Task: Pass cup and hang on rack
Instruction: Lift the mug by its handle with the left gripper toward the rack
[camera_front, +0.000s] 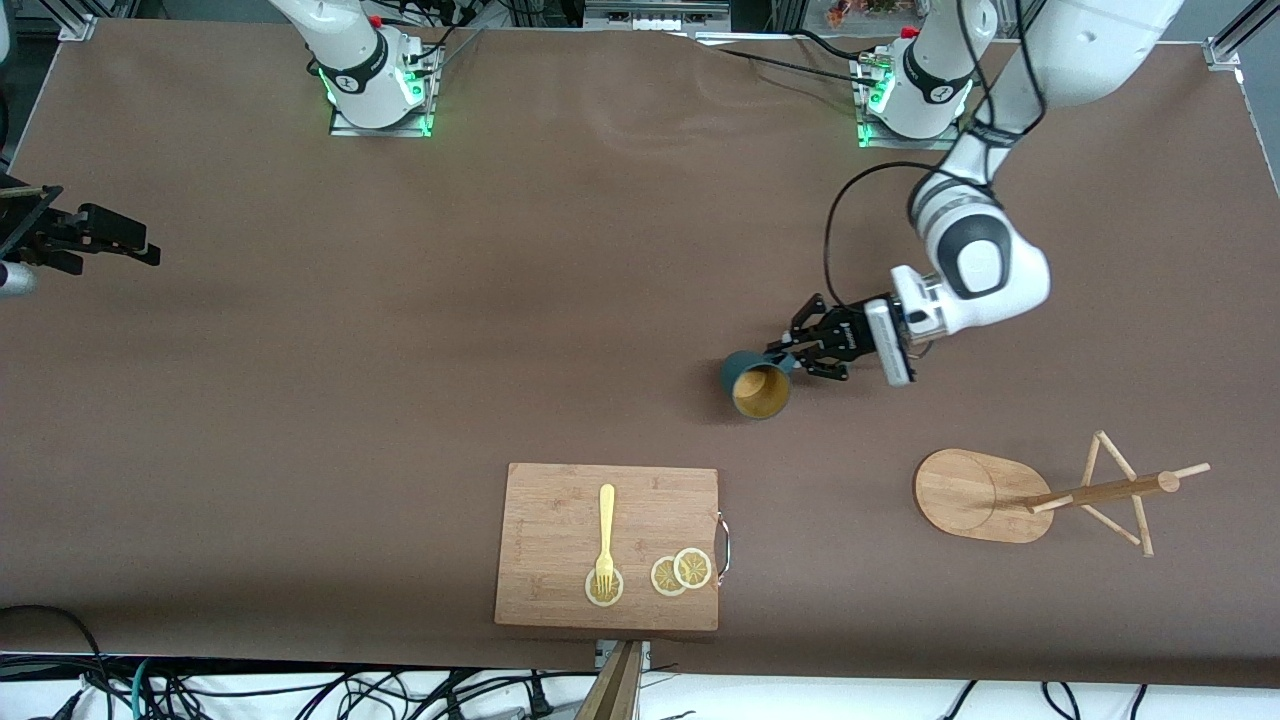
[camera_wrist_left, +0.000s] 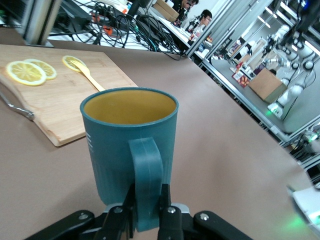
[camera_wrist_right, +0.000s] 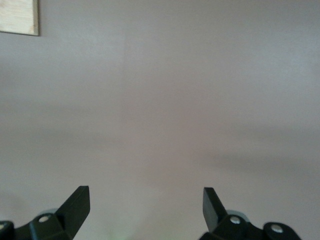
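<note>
Cup (camera_wrist_left: 129, 145) handle in left tool's (camera_wrist_left: 147, 212) grip

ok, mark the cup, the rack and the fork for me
cup (camera_wrist_left: 122, 155), left wrist view, on its ribbed teal side next to the handle.
rack (camera_front: 965, 492), front view, on its oval base.
fork (camera_front: 606, 520), front view, on its yellow handle, on the cutting board.
</note>
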